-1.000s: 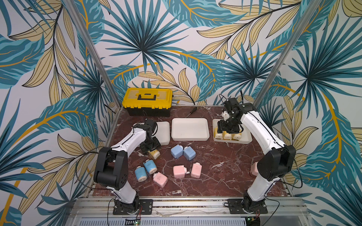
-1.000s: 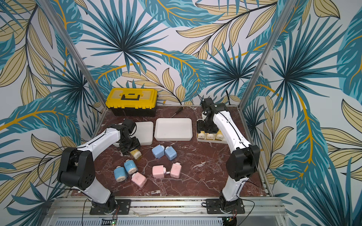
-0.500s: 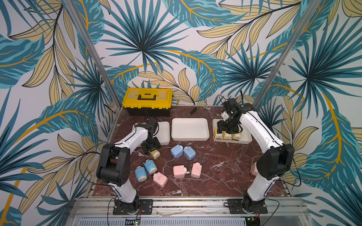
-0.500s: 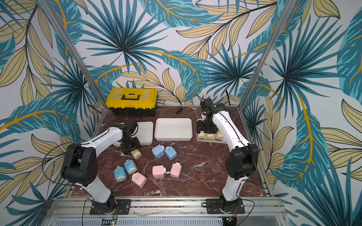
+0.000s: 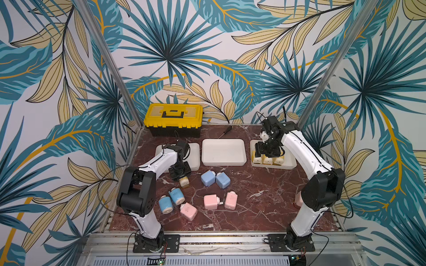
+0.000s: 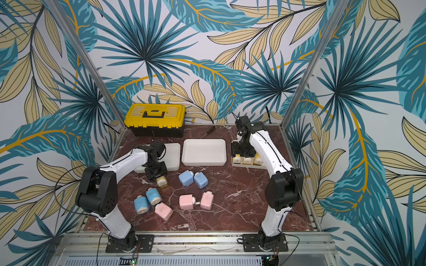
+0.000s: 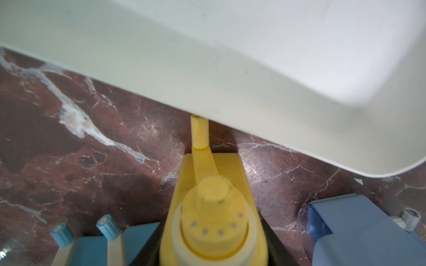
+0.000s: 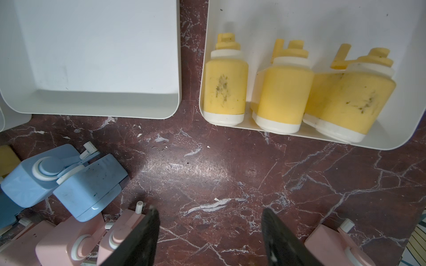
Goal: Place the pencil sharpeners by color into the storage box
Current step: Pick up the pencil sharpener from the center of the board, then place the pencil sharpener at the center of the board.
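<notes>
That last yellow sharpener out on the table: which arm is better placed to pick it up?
Left. Its gripper sits right over the yellow sharpener, jaws on either side. The right gripper is at the far tray holding three yellow ones.

The red-brown marbled table carries a yellow toolbox at the back, a screwdriver beside it, and three white trays in a row. In front lie four blue sharpeners, pink sharpeners and one yellow sharpener just before the left tray.
</notes>
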